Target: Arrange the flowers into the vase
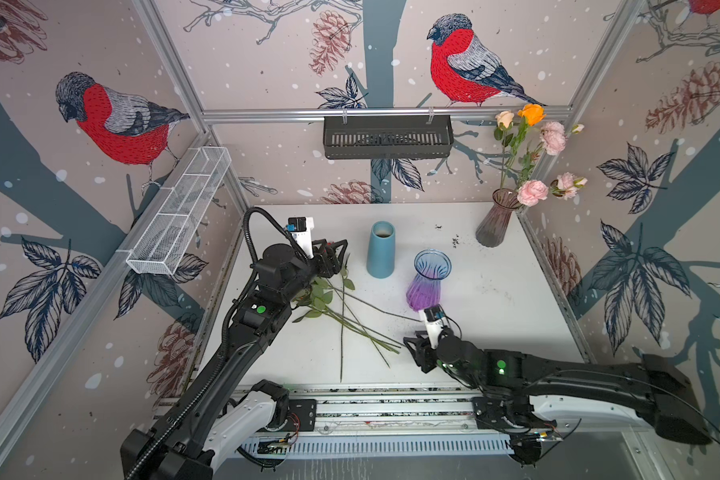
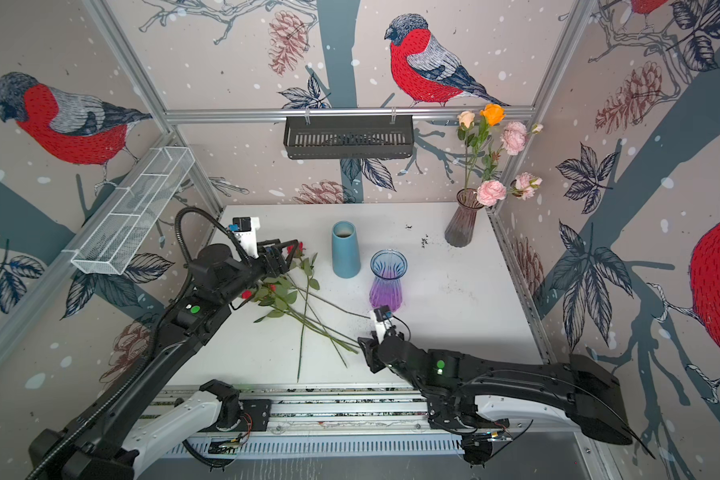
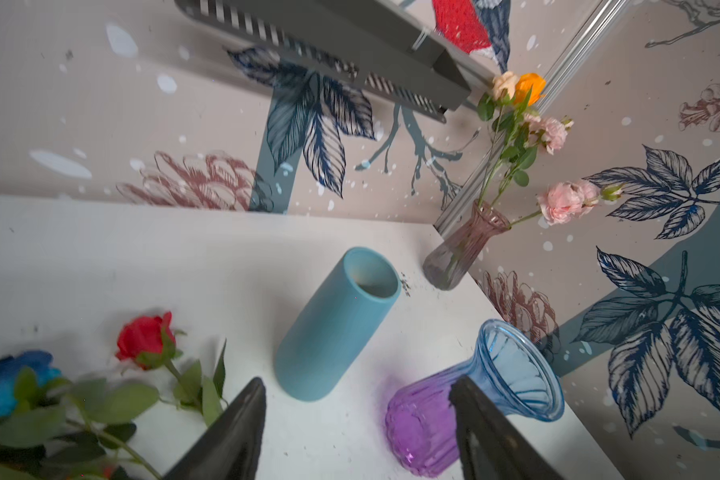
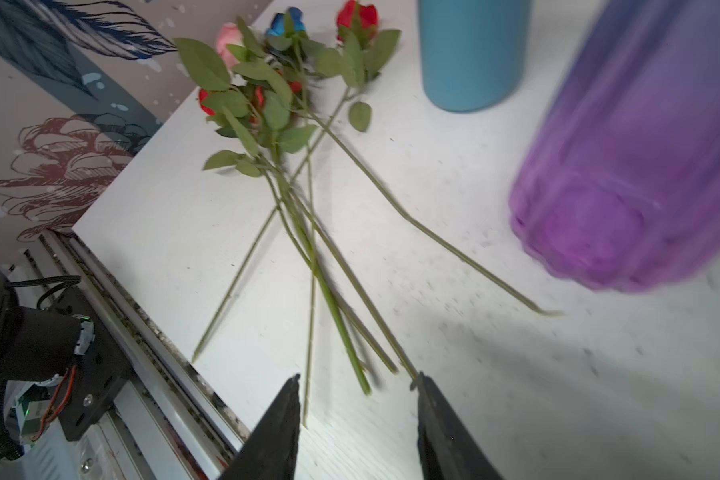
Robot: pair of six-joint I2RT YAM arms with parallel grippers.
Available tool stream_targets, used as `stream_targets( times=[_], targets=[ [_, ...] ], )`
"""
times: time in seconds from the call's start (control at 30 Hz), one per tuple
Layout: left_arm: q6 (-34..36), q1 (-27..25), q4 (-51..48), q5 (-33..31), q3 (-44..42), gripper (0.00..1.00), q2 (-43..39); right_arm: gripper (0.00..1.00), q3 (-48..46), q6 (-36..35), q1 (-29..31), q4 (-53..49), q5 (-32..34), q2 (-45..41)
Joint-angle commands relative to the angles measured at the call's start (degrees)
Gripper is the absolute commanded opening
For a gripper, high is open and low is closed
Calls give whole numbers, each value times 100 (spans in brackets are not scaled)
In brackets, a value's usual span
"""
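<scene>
On the table [image 1: 495,332] sit three vases [image 1: 380,249] and about six loose flowers [image 1: 320,296].

Glossy ribbed glass in the blue-to-purple flared vase [image 1: 427,286]; smooth matt finish on the tall teal tapered vase [image 1: 380,253]; matt cloth-like leaves on the loose flowers [image 4: 275,112]; speckled matt white tabletop [image 1: 495,332].

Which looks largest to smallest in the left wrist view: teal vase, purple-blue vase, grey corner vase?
1. teal vase and purple-blue vase: alike, unranked; the second is partly hidden.
2. grey corner vase: smallest, also farthest.
</scene>
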Motion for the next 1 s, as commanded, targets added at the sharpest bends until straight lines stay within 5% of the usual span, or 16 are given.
stream_targets(
  times=[0.0,0.17,0.37,0.73,0.97],
  targets=[
    [827,16,26,-377,51,71,-96,48,1362,-602,-50,-433,79,1472],
    [712,316,268,-74,-348,70,-391,48,3221,-1007,-482,-1073,-875,3667],
    [630,536,247,-55,-482,70,-711,44,4348,-1143,-1102,-1223,-1856,5028],
    [323,1030,532,679,-594,70,-768,31,4867,-1164,-1352,-1389,-2101,5771],
    [299,1080,590,790,-636,70,-757,9,4834,-1126,-1339,-1426,-1827,5507]
  ],
)
